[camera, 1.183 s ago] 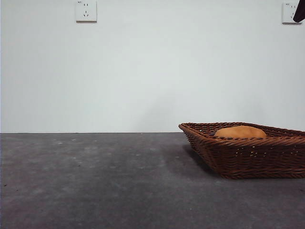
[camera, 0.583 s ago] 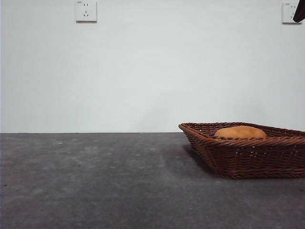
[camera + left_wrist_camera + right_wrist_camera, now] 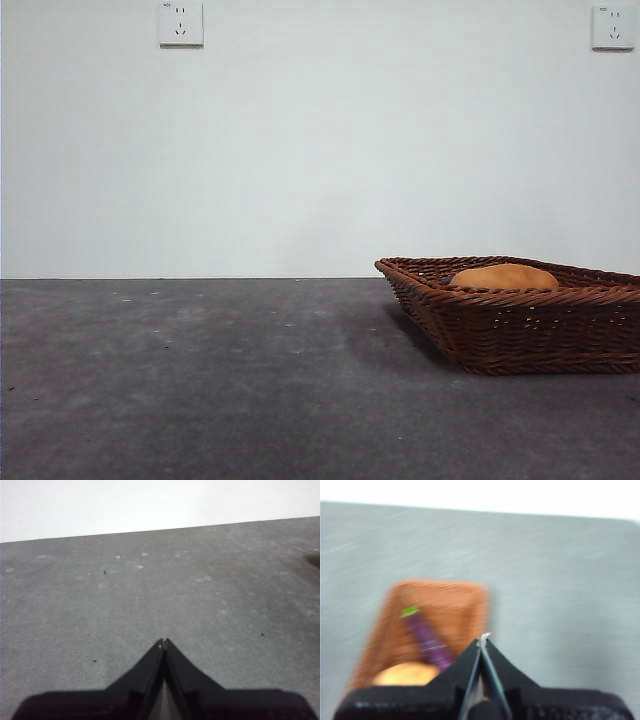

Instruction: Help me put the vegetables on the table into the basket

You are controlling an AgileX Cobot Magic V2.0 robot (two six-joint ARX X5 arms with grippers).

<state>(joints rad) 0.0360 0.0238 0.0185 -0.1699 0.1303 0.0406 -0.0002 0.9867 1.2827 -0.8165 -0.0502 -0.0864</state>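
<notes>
The potato (image 3: 503, 277) and the eggplant (image 3: 427, 640) lie inside the basket (image 3: 520, 330), just ahead of and below the right end effector (image 3: 483, 639), which is clenched on nothing and raised above the basket. The wrist picture is blurred, so no corn can be made out there, and none lies on the bare surface (image 3: 200, 380); whether it is in the basket I cannot tell. The task looks nearly or fully done. The left end effector (image 3: 163, 642) is clenched and empty, with only bare surface ahead of it. Two wall sockets (image 3: 181, 23) sit well behind; nothing stands in the way.
</notes>
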